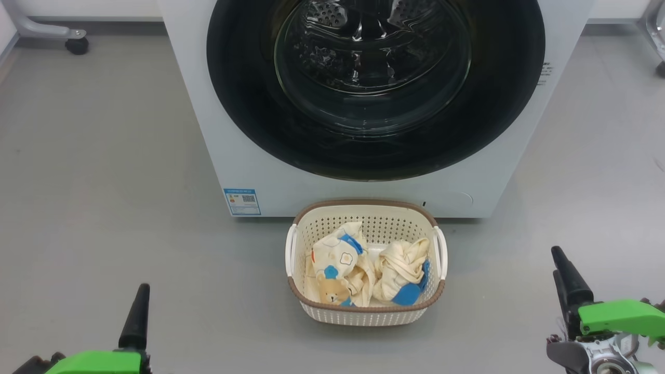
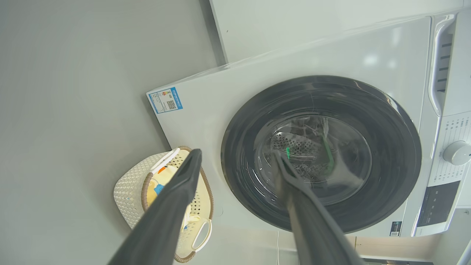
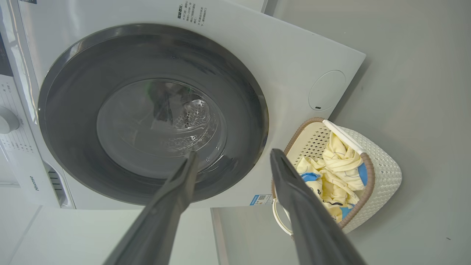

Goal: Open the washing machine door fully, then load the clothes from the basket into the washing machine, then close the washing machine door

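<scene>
Floor (image 1: 104, 182): grey and plain; it carried the washing machine and the basket.
Washing machine (image 1: 249, 166): a white box that stood at the far side of the floor with its front facing the robot.
Door (image 1: 244, 104): lay shut, flush against the machine's front, with the steel drum visible through the glass.
Basket (image 1: 363, 317): sat on the floor just in front of the machine's bottom edge, below the door.
Clothes (image 1: 345, 259): two cream garments lay bunched side by side inside the basket, the teddy-bear one on the robot's left.
Left pincer (image 2: 237, 156): was spread wide and held nothing, low at the near left, well apart from the basket.
Right pincer (image 3: 233, 154): was spread wide and held nothing, at the near right.
Sticker (image 1: 242, 201): blue, at the front's lower left corner.
</scene>
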Controlling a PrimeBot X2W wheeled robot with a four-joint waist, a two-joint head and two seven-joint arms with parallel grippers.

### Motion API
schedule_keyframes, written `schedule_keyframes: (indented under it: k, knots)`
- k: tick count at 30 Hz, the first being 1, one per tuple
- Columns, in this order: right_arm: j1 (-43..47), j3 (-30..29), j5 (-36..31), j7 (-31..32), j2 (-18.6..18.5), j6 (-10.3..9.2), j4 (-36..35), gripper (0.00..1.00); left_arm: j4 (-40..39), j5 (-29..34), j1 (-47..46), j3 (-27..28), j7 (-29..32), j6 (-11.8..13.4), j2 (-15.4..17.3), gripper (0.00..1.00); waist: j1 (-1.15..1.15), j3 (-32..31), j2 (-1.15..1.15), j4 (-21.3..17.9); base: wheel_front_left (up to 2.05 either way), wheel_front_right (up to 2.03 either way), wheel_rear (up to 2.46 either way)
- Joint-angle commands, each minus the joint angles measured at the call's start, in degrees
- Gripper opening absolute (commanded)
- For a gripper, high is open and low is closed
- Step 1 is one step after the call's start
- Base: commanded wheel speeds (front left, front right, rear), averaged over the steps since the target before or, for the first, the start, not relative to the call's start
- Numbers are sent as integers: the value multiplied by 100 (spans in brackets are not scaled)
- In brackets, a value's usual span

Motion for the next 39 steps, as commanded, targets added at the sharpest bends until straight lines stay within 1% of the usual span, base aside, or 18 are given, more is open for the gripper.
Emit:
schedule_keyframes:
  k: [1,13,22,39]
  knots:
    - [-347,54,-137,-69,-176,0,-210,100,-240,151,-304,62,-56,-2,142,100,0,3,0,2,0,0,0]
    - [-449,256,-991,-272,-307,0,-259,100,-321,1302,-339,-27,-258,-3,245,100,0,0,0,16,0,0,0]
    - [-513,433,-1855,-424,-434,0,-237,100,-329,2163,-341,-57,-410,-3,290,100,0,-18,0,22,0,0,0]
    - [-604,789,-3140,-728,-623,0,-215,100,-288,3712,-372,-163,-713,-4,409,100,0,-42,0,26,0,0,0]
